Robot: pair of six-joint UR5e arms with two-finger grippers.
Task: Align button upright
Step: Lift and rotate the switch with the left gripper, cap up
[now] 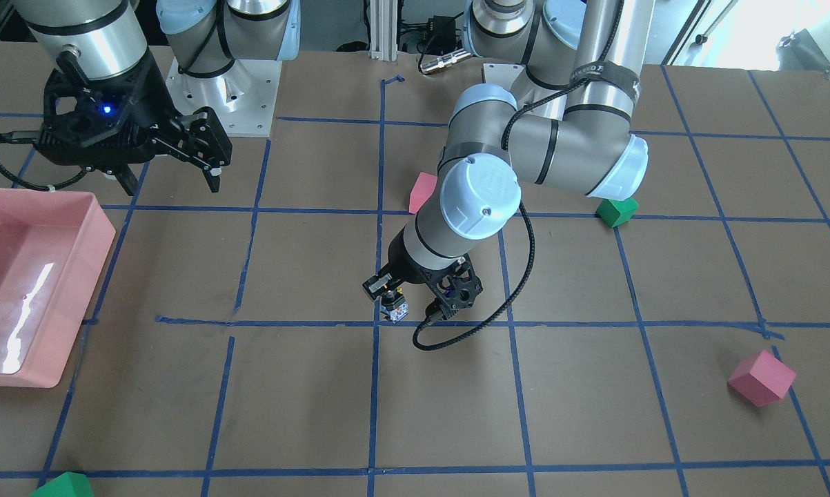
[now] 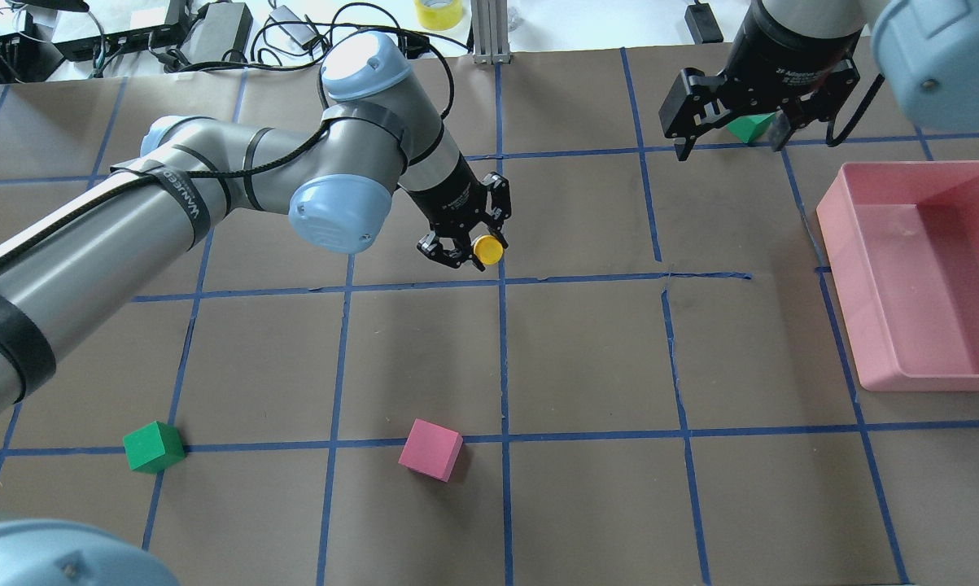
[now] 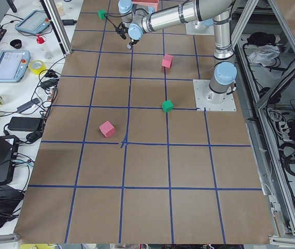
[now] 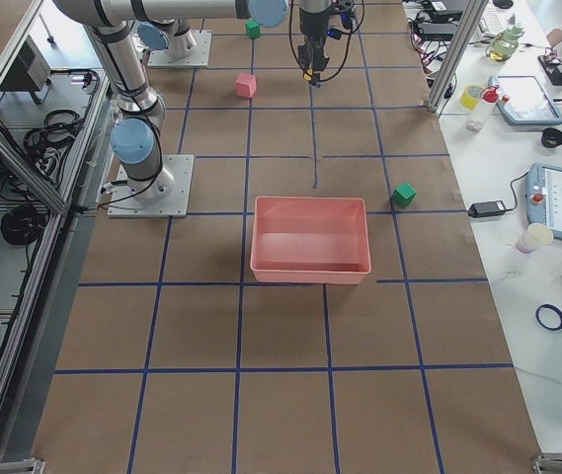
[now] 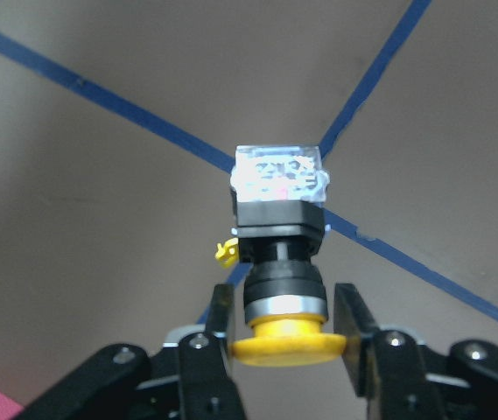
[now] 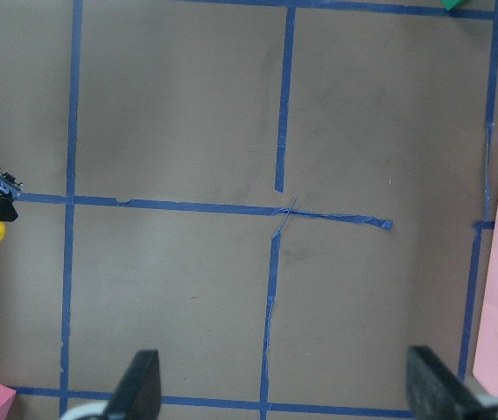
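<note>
Yellow-capped button (image 5: 281,262) hangs base-down just by a blue tape cross (image 2: 503,282) mid-bench (image 2: 587,350), left fingers (image 5: 220,328) pinched on its cap, right fingers (image 6: 139,385) spread wide, empty; best to lower straight, seat the base flat, release without tipping.

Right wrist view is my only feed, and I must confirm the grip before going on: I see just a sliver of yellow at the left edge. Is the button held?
Observer: Yes; the left wrist view shows the left pincer closed on the button at its yellow cap.
Operator: Which way up?
Observer: Cap toward the wrist, silvery base toward the table.
Operator: Where is it?
Observer: Over a crossing of blue tape lines; it does not touch the table.
</note>
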